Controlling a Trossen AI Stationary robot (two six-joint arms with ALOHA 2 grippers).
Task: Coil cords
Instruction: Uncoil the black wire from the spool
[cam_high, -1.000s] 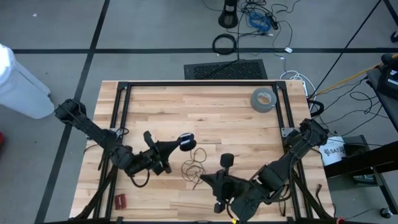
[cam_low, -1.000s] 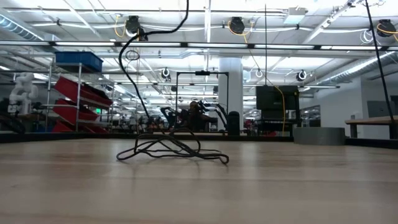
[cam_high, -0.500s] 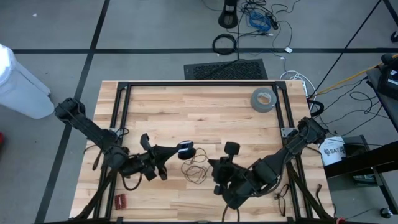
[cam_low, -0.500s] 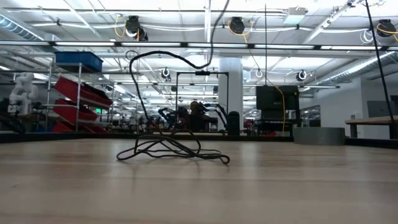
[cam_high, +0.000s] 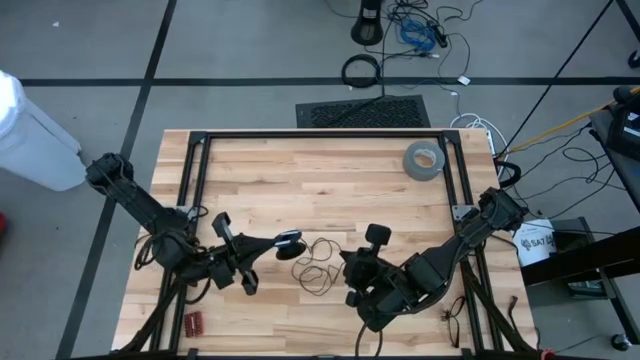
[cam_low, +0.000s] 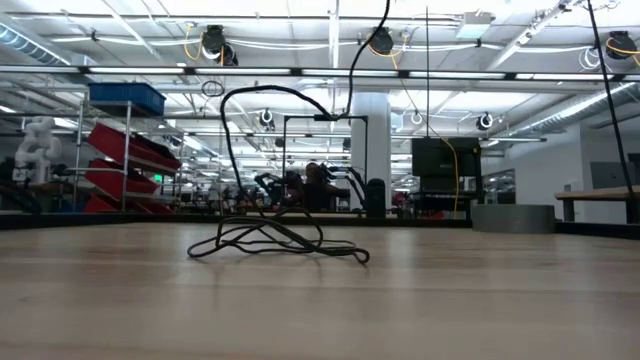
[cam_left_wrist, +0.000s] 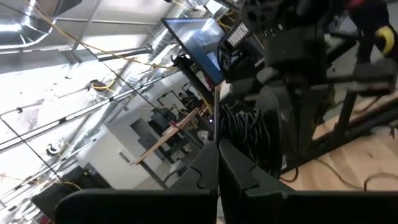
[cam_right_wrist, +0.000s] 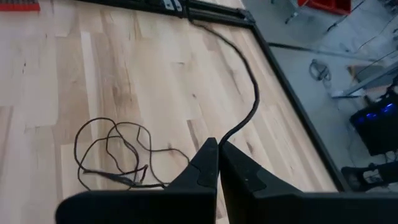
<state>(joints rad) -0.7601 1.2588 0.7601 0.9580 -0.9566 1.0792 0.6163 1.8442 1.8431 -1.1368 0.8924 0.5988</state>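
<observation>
Right claw (cam_high: 349, 268) pinched together on cord (cam_high: 316, 262) end, strand arcing up; left claw (cam_high: 286, 243) closed, holding dark spool beside tangle mid-tabletop (cam_high: 330, 185). I judge wire light, limp, springy, slippery; I'd grip at loop crossings.

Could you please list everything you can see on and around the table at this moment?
cord: one, thin black, loosely tangled on the table between the two grippers.
tape roll: one, grey, far right corner of the table.
table: one, light wood with a black frame.
cable ring: one, black, on the floor beyond the table.
floor grate: one, dark, just past the far edge.
left gripper: shut, beside the cord.
right gripper: shut, on the cord's other side.
</observation>
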